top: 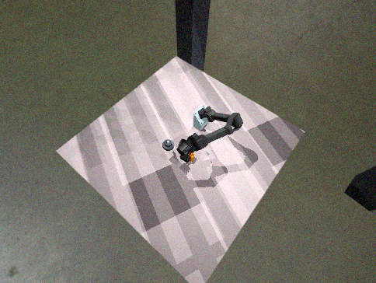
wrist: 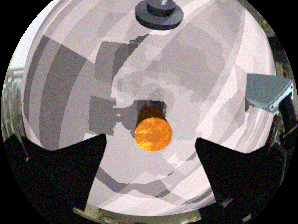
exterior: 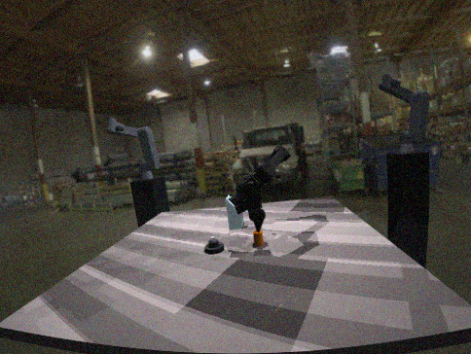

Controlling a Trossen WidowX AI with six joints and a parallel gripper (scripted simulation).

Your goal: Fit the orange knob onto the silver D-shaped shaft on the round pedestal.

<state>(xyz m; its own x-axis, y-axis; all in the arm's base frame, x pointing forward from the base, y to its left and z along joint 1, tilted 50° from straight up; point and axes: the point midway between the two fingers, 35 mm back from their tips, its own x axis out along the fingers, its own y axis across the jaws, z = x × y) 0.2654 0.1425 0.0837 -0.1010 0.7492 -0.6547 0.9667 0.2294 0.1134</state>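
The orange knob [top: 192, 156] [exterior: 258, 237] [wrist: 153, 133] stands upright on the table. My gripper [top: 188, 152] [exterior: 258, 225] [wrist: 153, 142] is open and points straight down just above the knob, with a dark finger on either side of it in the wrist view. Nothing is between the fingers. The round dark pedestal [top: 168, 145] [exterior: 214, 246] [wrist: 160, 12] with its short silver shaft stands on the table to the knob's left in the top and exterior views and beyond it in the wrist view.
The arm's pale blue base block [top: 200, 118] [exterior: 234, 215] [wrist: 265, 91] stands on the grey striped table [top: 116, 155] [exterior: 272, 292] behind the knob. Dark pillars [top: 192, 31] [exterior: 408, 204] stand beside the table.
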